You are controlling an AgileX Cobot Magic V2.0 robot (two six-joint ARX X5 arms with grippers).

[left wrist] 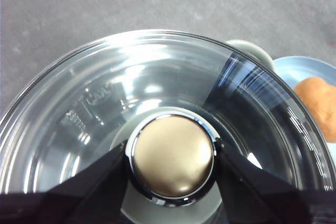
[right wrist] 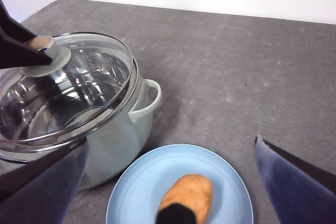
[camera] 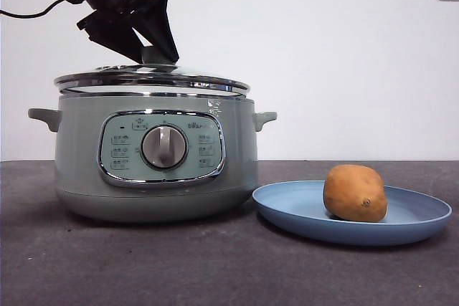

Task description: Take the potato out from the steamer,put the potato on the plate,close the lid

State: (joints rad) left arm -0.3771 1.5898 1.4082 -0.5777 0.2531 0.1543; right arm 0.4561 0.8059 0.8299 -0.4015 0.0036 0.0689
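Potato (camera: 354, 193) lengthwise on plate (camera: 416, 214), left pincer (left wrist: 171, 157) clamping lid (camera: 150, 77) knob, seemingly tilted.

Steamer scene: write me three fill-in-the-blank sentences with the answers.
1. The potato lies on the blue ___.
2. The left gripper is shut on the lid's ___.
3. The lid sits tilted over the ___, not fully seated.

Missing words: plate; knob; steamer.
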